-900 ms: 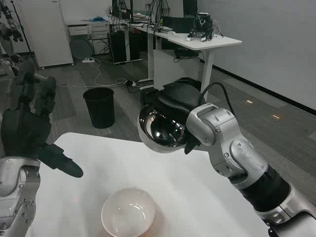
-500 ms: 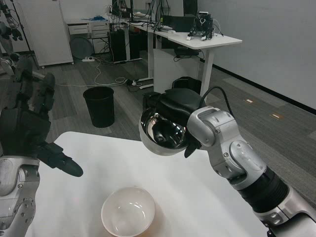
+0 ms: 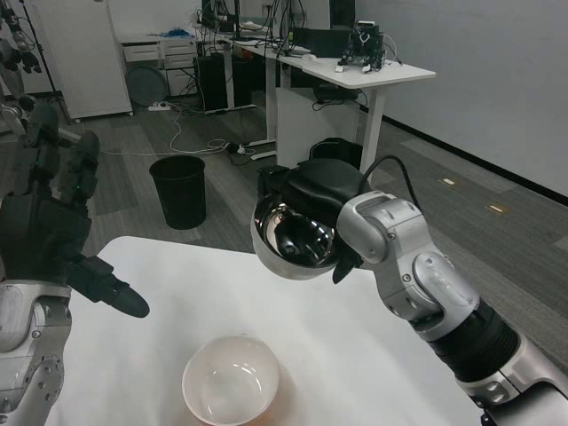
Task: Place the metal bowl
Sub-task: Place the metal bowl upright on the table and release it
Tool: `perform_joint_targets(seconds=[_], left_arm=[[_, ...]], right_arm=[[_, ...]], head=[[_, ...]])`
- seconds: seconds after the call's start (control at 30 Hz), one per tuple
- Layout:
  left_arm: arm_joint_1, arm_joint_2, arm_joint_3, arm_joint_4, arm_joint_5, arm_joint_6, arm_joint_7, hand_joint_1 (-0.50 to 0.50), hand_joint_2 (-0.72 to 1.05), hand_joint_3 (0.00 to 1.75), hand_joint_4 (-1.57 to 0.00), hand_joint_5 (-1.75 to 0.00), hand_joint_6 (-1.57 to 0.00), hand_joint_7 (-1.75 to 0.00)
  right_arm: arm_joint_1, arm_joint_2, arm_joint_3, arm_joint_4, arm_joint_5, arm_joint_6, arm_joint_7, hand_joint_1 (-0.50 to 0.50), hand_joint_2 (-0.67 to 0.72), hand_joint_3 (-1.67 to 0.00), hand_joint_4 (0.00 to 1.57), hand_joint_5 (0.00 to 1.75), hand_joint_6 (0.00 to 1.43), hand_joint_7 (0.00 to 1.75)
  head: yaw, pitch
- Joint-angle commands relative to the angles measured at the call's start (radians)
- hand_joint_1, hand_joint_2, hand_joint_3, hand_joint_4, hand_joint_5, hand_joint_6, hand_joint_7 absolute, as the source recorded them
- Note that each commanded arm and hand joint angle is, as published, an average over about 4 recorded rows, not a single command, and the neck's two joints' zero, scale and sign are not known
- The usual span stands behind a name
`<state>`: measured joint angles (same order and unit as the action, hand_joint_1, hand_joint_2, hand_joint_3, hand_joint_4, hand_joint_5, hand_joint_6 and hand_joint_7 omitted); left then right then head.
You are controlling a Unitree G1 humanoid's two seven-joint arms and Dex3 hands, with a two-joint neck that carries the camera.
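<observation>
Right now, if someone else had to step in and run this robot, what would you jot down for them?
Right hand: grips the metal bowl by its rim, tilted, in the air over the far side of the white table.
Left hand: raised at the table's left edge, fingers apart, holding nothing.
White bowl: upright on the table near the front.
Done: metal bowl picked up.
Left: set it down and release.

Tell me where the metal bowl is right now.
In the head view, the metal bowl is centre frame, tilted on its side and held by the right hand in the air above the white table's far edge, beyond the white bowl.
</observation>
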<state>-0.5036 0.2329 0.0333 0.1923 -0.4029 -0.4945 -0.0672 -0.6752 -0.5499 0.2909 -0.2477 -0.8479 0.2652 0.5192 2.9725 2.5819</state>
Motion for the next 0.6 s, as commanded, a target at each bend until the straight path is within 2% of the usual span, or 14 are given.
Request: perform_joint_targets(seconds=[0.03,0.27,0.37,0.5,0.57,0.6], left_arm=[[0.013,-0.006,0.008,-0.008,-0.002,-0.011,0.0,-0.5,-0.64,0.0,0.0,-0.1,0.0,0.0],[0.009,-0.006,0.004,-0.007,-0.004,-0.01,-0.002,-0.5,-0.64,0.0,0.0,-0.1,0.0,0.0],[0.007,-0.006,0.002,-0.006,-0.004,-0.01,-0.002,-0.5,-0.64,0.04,0.0,-0.1,0.0,0.0],[0.005,-0.009,0.001,-0.001,-0.004,-0.01,-0.002,-0.5,-0.64,0.0,0.0,-0.1,0.0,0.0],[0.004,-0.012,0.0,0.003,-0.004,-0.01,-0.002,-0.5,-0.64,0.0,0.0,-0.1,0.0,0.0],[0.003,-0.013,-0.001,0.006,-0.004,-0.01,-0.002,-0.5,-0.64,0.0,0.0,-0.1,0.0,0.0]], right_arm=[[0.026,-0.026,0.013,0.009,-0.006,0.002,0.008,-0.29,-0.41,-1.59,1.06,1.55,1.31,1.19],[0.08,-0.043,0.047,0.101,-0.048,-0.003,-0.036,-0.29,-0.41,-1.59,1.11,1.55,1.31,1.19],[0.102,-0.043,0.055,0.142,-0.049,-0.012,-0.058,-0.29,-0.41,-1.59,1.15,1.55,1.31,1.24],[0.128,-0.036,0.069,0.19,-0.051,-0.027,-0.093,-0.29,-0.41,-1.59,1.16,1.65,1.3,1.26],[0.141,-0.03,0.075,0.215,-0.051,-0.034,-0.11,-0.29,-0.41,-1.59,1.17,1.65,1.26,1.29],[0.148,-0.027,0.076,0.227,-0.051,-0.037,-0.118,-0.29,-0.41,-1.59,1.17,1.65,1.18,1.33]], head=[[-0.002,-0.003],[-0.013,-0.021],[-0.019,-0.031],[-0.02,-0.043],[-0.023,-0.05],[-0.026,-0.054]])
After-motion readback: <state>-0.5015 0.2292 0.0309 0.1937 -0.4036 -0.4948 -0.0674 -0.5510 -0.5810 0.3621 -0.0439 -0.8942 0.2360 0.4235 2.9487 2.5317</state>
